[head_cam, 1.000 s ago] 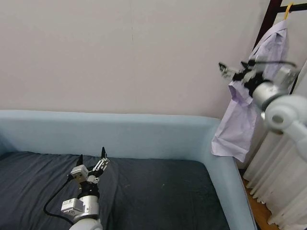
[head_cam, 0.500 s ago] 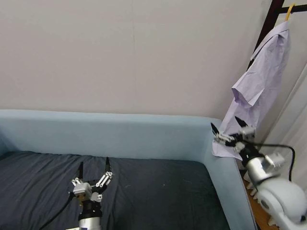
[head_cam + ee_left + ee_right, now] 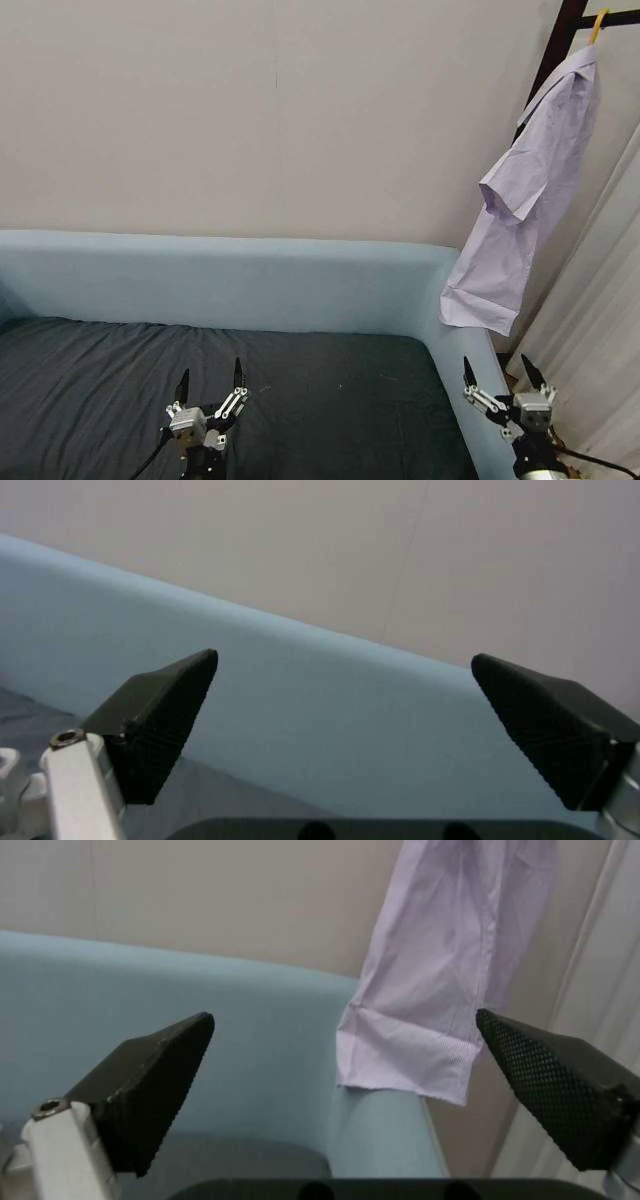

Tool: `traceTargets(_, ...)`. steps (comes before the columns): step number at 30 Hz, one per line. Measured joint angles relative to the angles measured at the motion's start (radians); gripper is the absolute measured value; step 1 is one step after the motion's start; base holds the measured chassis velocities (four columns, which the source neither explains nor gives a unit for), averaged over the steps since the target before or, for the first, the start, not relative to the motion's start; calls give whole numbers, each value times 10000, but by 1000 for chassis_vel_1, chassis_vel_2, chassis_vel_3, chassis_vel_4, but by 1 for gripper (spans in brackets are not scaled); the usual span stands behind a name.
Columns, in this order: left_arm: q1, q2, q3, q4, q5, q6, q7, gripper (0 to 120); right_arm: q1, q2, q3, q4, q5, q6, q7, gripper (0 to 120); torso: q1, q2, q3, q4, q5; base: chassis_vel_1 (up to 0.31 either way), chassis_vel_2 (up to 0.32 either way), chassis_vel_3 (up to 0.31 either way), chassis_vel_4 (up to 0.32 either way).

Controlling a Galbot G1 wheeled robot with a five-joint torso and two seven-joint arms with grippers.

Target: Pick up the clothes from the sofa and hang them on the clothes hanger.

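Observation:
A lilac short-sleeved shirt (image 3: 525, 205) hangs on a yellow hanger (image 3: 598, 22) from the dark wooden clothes stand (image 3: 555, 45) at the upper right, its hem just above the sofa's right arm. The right wrist view shows the same shirt (image 3: 450, 960) hanging ahead. My right gripper (image 3: 504, 376) is low at the bottom right, beside the sofa arm, open and empty. Over the dark seat cushion at the bottom, left of centre, my left gripper (image 3: 211, 378) is open and empty too. The left gripper (image 3: 350, 705) faces the sofa back.
The light blue sofa (image 3: 250, 280) spans the view, with a dark grey seat cushion (image 3: 330, 400). A plain wall stands behind it. White curtains (image 3: 600, 330) hang at the far right, beside the stand.
My right arm has dropped from the shirt near the stand down to the sofa arm's level, leaving the shirt hanging. The left gripper has sunk lower in the picture.

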Motion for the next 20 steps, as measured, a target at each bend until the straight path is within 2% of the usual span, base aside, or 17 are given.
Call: traceTargets(20,124,-60,4,-68,-112,-64,116,100,83,-21,-105,59,89,-283,-32,100,2,-1,1,-1,1,0,0,0,0)
